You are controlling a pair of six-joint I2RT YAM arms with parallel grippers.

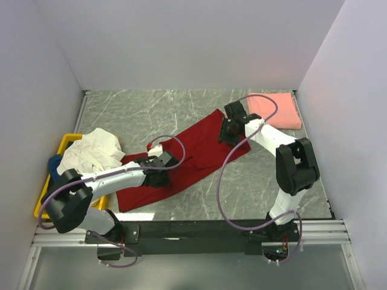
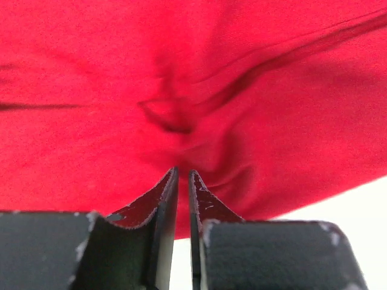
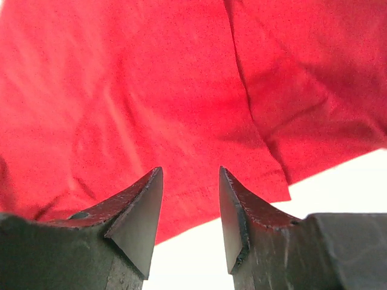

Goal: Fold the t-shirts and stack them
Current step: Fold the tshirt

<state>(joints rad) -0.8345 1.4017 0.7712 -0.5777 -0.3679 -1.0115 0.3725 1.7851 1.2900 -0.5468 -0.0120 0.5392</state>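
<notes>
A dark red t-shirt lies spread diagonally across the middle of the table. My left gripper sits on its lower left part. In the left wrist view the jaws are nearly closed on a puckered fold of the red cloth. My right gripper is over the shirt's upper right end. It is open above the red cloth, near its edge. A salmon-pink t-shirt lies folded at the back right. A cream-white t-shirt is heaped on a blue one at the left.
A yellow bin at the left edge holds the cream-white and blue shirts. Grey marble tabletop shows behind the red shirt. White walls close in the table on three sides. A black rail runs along the near edge.
</notes>
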